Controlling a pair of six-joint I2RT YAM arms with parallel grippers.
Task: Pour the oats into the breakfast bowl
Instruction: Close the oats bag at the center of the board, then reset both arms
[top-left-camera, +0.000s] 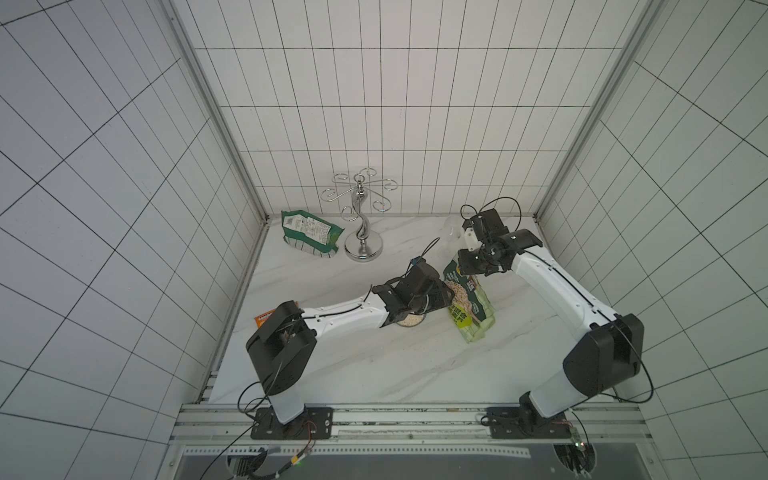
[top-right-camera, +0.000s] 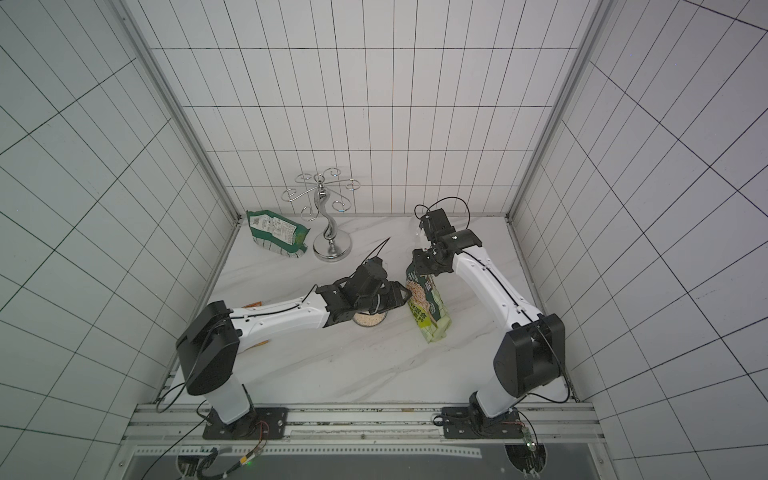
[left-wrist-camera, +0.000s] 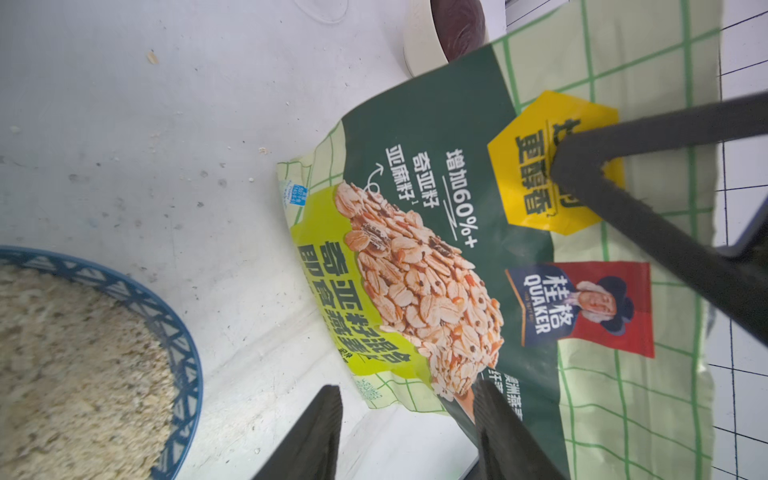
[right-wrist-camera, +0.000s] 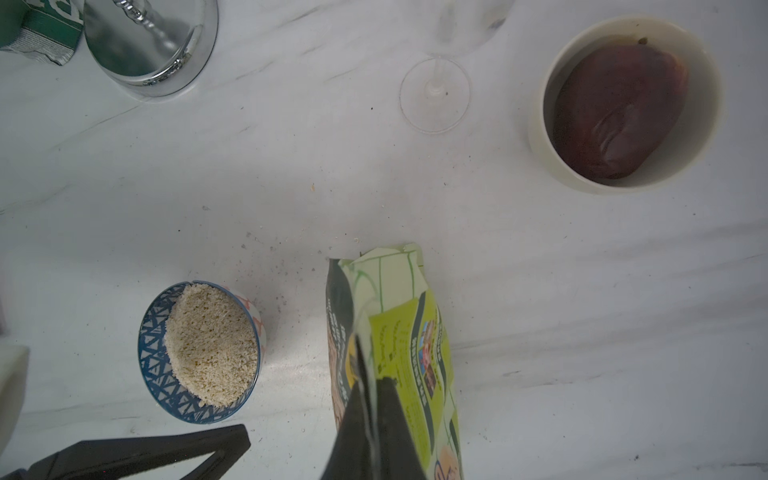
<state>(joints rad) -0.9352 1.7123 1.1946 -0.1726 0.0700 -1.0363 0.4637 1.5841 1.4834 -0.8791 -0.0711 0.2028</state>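
Note:
The light-green checkered oat pouch (top-left-camera: 467, 303) (top-right-camera: 428, 309) stands on the marble top, leaning. My right gripper (right-wrist-camera: 372, 380) (top-left-camera: 467, 268) is shut on its top edge, which is pinched flat between the fingers. The breakfast bowl (right-wrist-camera: 153, 374), blue-and-white with a dark blue rim (left-wrist-camera: 180, 328), sits left of the pouch and holds a heap of pale oats (right-wrist-camera: 212, 345) (left-wrist-camera: 62, 353). In both top views my left arm covers most of the bowl (top-left-camera: 411, 323) (top-right-camera: 368, 321). My left gripper (left-wrist-camera: 409, 388) (top-left-camera: 449, 296) is open beside the pouch's printed face (left-wrist-camera: 436, 257), one finger in front of it.
A small white bowl (right-wrist-camera: 540, 124) with a dark red thing inside and a clear wine glass (right-wrist-camera: 434, 91) stand behind the pouch. At the back left are a chrome glass stand (top-left-camera: 361, 232) and a darker green bag (top-left-camera: 309, 235). An orange packet (top-left-camera: 264, 320) lies under my left arm. Loose flakes dot the table.

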